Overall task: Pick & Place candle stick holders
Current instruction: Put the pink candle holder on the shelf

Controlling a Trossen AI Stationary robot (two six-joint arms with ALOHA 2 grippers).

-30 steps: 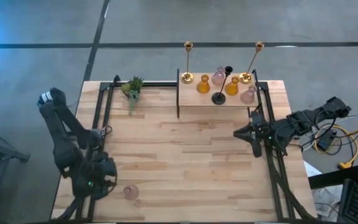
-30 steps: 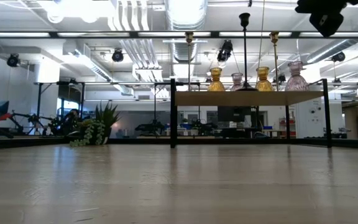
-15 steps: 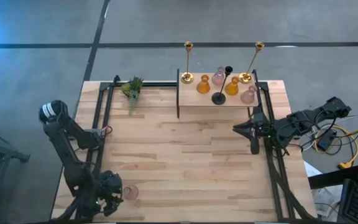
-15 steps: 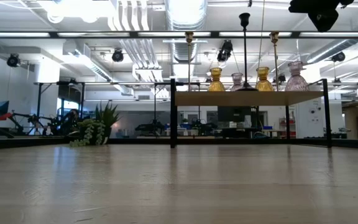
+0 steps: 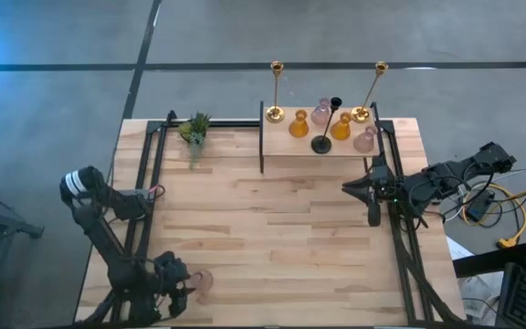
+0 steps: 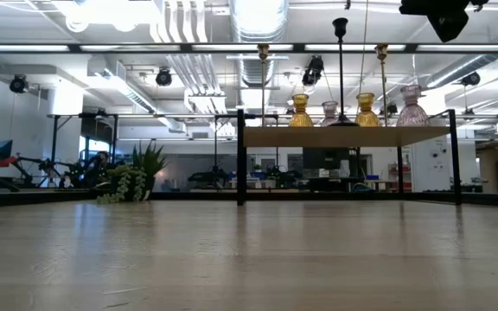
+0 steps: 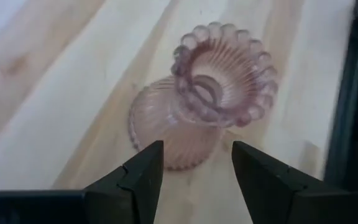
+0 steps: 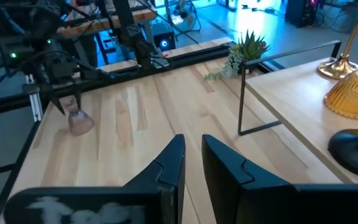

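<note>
One pink glass candle stick holder (image 7: 207,112) stands upright on its wide ribbed base near the table's front left corner (image 5: 203,281). My left gripper (image 7: 194,165) is open and slants down at it. Its fingertips stand just short of the base, one on each side (image 5: 183,285), and I see no touch. The other candle stick holders stand on a raised wooden shelf (image 5: 290,151) at the far edge: two tall gold ones (image 5: 276,91), two amber (image 5: 299,125), two pink (image 5: 364,139) and a black stemmed one (image 5: 323,137). My right gripper (image 8: 193,155) hovers at the right with only a slit between its fingers, holding nothing.
A small green plant (image 5: 194,130) lies at the far left, beside the shelf. Black frame rails (image 5: 144,183) run along the table's left and right sides. The right arm (image 5: 427,187) hangs above the right rail. Bare wood lies between the shelf and the near edge.
My left gripper has come down and moved toward the table's near edge and the lone pink holder, tipping more steeply downward. Its fingers have stayed equally wide apart. My right gripper has rolled a little without changing place.
</note>
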